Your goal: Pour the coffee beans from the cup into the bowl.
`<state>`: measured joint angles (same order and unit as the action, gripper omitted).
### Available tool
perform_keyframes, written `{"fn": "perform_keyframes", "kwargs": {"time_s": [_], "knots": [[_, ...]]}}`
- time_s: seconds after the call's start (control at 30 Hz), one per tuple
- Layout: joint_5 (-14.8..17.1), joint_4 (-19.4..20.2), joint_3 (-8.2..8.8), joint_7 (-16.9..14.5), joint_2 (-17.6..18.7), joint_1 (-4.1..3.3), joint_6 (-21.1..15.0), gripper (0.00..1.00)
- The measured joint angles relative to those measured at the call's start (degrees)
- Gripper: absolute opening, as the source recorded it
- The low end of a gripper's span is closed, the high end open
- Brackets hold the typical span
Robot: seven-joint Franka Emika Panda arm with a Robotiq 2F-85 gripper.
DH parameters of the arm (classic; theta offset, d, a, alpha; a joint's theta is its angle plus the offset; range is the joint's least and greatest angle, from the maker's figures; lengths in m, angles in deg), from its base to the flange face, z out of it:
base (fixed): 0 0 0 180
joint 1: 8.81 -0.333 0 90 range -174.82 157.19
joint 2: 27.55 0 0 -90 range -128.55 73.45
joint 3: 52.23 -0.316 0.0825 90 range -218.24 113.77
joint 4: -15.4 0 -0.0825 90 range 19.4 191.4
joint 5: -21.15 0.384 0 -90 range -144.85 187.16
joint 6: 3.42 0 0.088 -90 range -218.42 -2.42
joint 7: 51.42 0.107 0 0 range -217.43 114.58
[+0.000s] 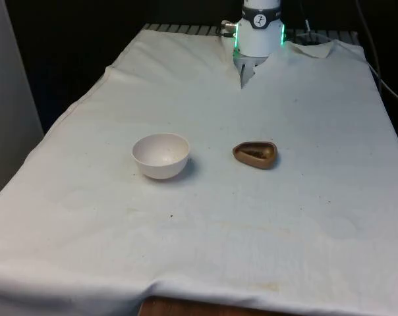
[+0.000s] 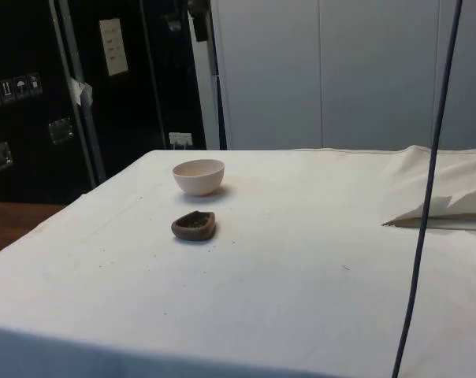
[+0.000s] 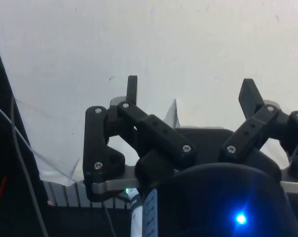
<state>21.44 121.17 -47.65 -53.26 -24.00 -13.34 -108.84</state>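
- On the cloth [image 1: 284,217], front view — white bowl [image 1: 161,155] toward the front view's left, brown cup [image 1: 255,154] of beans well apart to its right.
- Side view — cup [image 2: 194,226] nearer, bowl [image 2: 198,176] beyond it.
- Wrist view — gripper [image 3: 189,91] spread wide, holding nothing, bare cloth [image 3: 188,44] behind its fingers.

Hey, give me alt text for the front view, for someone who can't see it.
A white bowl and a small brown cup holding dark coffee beans stand apart on a table under a white cloth, the bowl towards the front view's left. The robot's white base stands at the far end before black curtains.
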Motion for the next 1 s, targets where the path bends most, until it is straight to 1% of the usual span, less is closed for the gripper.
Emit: {"fn": "perform_keyframes", "kwargs": {"time_s": [0.2,0.47,0.63,0.67,0.7,0.73,0.83,0.9,0.93,1.0], "knots": [[0.0,-1.5,0.00,0.0,2.2,0.06,0.0,1.00],[0.1,-0.9,-0.17,0.4,2.5,0.06,-0.1,1.00],[0.1,2.8,-0.40,0.7,0.9,0.06,-2.5,1.00],[0.1,2.8,-0.40,0.7,0.9,0.06,-2.5,1.00],[0.1,3.6,-0.52,0.7,0.4,0.06,-3.1,1.00],[0.1,5.3,-0.63,0.7,-0.6,0.06,-4.1,1.00],[0.1,7.7,-0.69,0.9,-1.9,0.06,-5.4,1.00],[0.1,9.1,-0.80,0.9,-2.7,0.06,-6.5,1.00],[0.1,9.1,-0.80,0.9,-2.7,0.06,-6.5,1.00],[0.1,10.9,-1.20,1.3,-3.4,0.06,-8.5,1.00]]}}
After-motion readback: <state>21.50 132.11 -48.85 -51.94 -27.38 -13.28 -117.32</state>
